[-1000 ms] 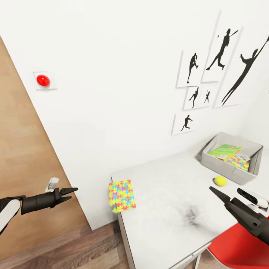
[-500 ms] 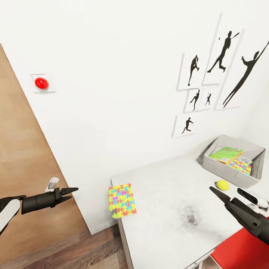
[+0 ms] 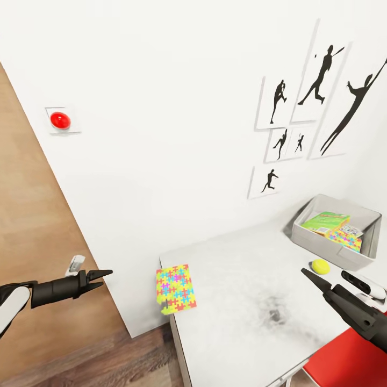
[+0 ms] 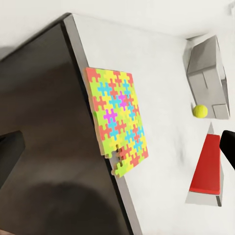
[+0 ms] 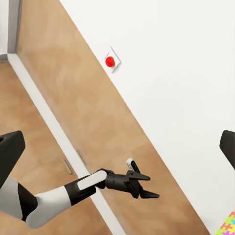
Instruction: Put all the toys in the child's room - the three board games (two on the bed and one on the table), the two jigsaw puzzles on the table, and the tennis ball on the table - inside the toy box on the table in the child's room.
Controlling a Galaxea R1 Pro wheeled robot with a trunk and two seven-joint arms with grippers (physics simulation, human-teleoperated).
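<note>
nearest to me were my two black grippers, both empty. the left gripper (image 3: 105, 277) hung off the left end of the long light grey table (image 3: 242, 301), out over the wood-plank floor, its fingers standing wide open. the right gripper (image 3: 309, 275) pointed over the table's near right edge, above a red chair seat (image 3: 344, 357); i could not tell from my views how wide its fingers stood.

on the table's left end lay the thin, flat jigsaw puzzle of yellow, green, red and blue interlocking pieces (image 3: 175, 288), right at the corner, with a tab or two overhanging the edge (image 4: 117, 125). i judged it light, thin and probably floppy, the pieces liable to part if bent. lying flat it gave no side to pinch, so i reckoned the overhanging corner was the place to take hold, one finger under and one over, lifting level.

further along the table, towards its right end, sat the small yellow-green tennis ball (image 3: 320, 265), just in front of the shallow light grey toy box (image 3: 322, 244). it looked light and apt to roll, so best squeezed across the middle.

inside the toy box a green printed board game box (image 3: 324, 222) and another multicoloured jigsaw sheet (image 3: 346, 239) already lay.
</note>
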